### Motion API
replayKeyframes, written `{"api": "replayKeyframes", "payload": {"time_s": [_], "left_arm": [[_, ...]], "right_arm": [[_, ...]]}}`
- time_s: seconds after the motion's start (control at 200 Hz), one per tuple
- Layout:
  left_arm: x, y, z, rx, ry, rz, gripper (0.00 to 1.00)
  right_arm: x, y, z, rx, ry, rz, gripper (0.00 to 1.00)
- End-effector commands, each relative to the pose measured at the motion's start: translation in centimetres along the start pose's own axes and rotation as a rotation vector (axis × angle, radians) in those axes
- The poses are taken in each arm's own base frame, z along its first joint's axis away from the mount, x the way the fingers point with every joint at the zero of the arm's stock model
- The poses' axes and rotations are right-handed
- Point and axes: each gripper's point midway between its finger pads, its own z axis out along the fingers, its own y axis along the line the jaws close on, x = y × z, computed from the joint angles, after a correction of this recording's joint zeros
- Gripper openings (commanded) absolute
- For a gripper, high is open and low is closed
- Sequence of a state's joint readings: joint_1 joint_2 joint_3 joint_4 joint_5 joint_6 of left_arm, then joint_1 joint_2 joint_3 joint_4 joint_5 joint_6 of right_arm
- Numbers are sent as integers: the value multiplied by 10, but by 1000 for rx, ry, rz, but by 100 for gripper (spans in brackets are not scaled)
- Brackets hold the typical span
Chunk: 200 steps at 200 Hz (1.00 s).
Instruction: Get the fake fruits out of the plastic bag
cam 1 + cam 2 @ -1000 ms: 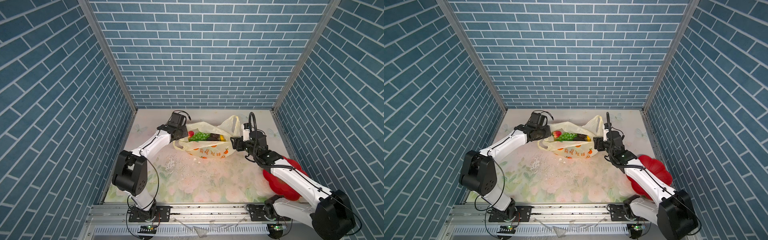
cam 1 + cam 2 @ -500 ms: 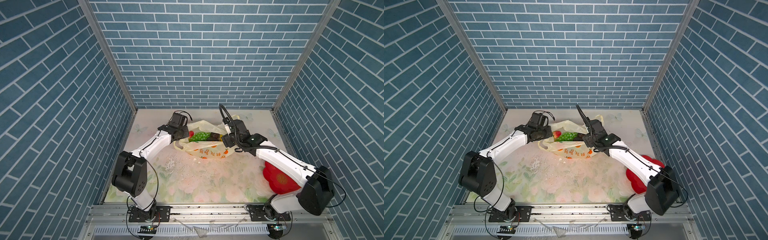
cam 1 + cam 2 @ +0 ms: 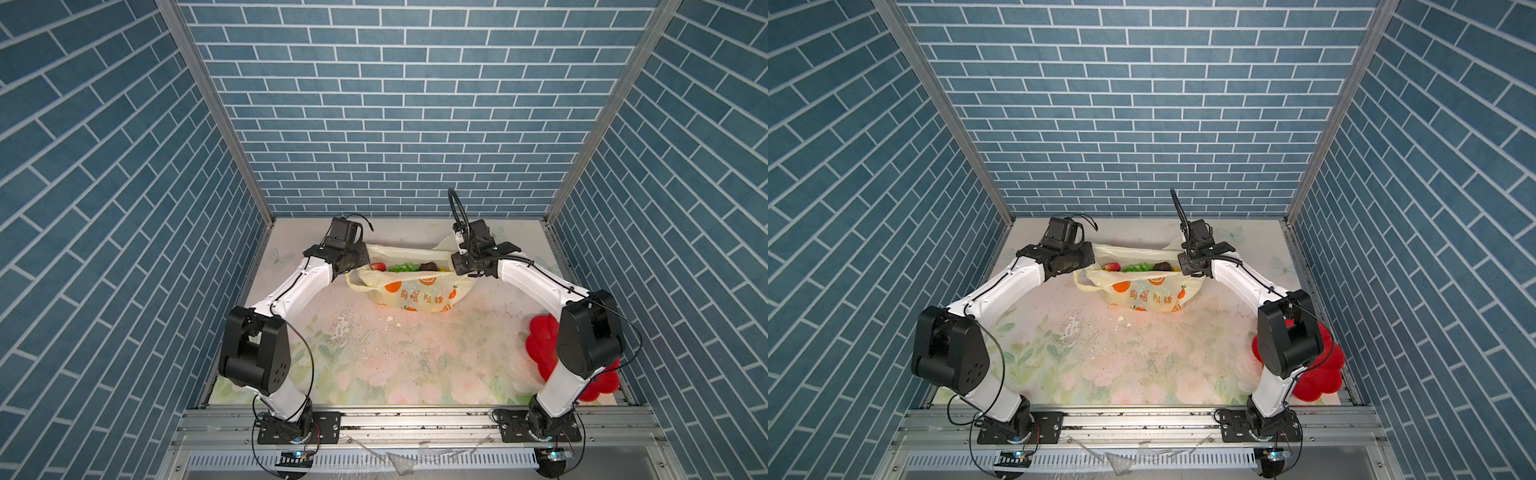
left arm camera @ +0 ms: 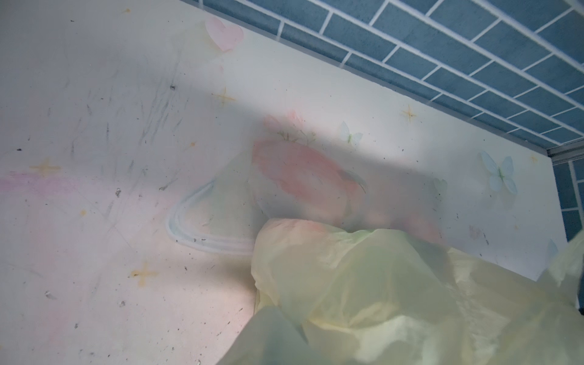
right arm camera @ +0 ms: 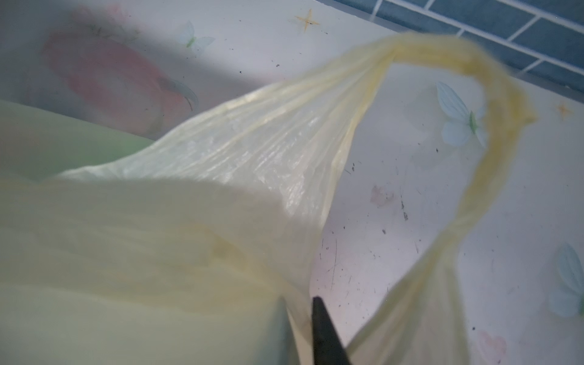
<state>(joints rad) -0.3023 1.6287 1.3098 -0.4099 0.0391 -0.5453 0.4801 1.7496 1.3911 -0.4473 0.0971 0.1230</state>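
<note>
left gripper (image 3: 360, 261) and right gripper (image 5: 298, 306) each pinch the plastic bag (image 3: 419, 293) rim; fake fruits (image 3: 402, 267) inside

Top views look down from front; wrist views hug plastic bag (image 4: 379, 300)

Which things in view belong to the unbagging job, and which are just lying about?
Job: plastic bag; strawberry, green grape bunch and dark brown fruit in its mouth.
Lying about: red flower-shaped plate; white scraps on the table.

Thin crinkly translucent plastic bag (image 3: 419, 293), glossy plastic fruits (image 3: 401, 267), scuffed matt printed tabletop (image 3: 395, 357), bare metal rail (image 3: 415, 419).
</note>
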Motion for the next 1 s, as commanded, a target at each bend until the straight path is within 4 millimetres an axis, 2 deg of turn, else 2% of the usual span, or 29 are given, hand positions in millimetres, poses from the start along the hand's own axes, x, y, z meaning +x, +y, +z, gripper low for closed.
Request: {"api": "replayKeyframes", "payload": {"time_s": [0.0,0.085,0.17,0.225,0.285,0.38,0.49,0.645,0.73,0.825,0.995], "left_arm": [[-30,3,-5,4,-76,-32,0],[-34,9,-2,-10,-86,-47,0],[-30,6,5,3,-50,-47,12],[-26,3,6,6,-27,-36,24],[-21,8,4,-34,-11,-29,42],[-12,14,-5,-105,-5,-12,64],[2,18,-22,-174,-31,-2,81],[24,24,-40,-188,-78,-40,88],[39,25,-38,-165,-66,-61,89],[51,23,-28,-157,-23,-61,90],[71,20,3,-135,61,-61,89]], "right_arm": [[-47,21,-16,-184,-118,223,3],[-71,44,-30,-355,-193,300,0],[-83,60,-39,-456,-238,349,0],[-82,63,-39,-468,-245,365,0],[-76,65,-39,-456,-249,362,0],[-66,66,-42,-433,-257,357,0],[-54,67,-46,-410,-262,356,0],[-43,71,-47,-392,-261,351,0],[-40,76,-47,-391,-263,342,0],[-38,80,-48,-389,-263,336,0],[-34,82,-48,-398,-263,357,0]]}}
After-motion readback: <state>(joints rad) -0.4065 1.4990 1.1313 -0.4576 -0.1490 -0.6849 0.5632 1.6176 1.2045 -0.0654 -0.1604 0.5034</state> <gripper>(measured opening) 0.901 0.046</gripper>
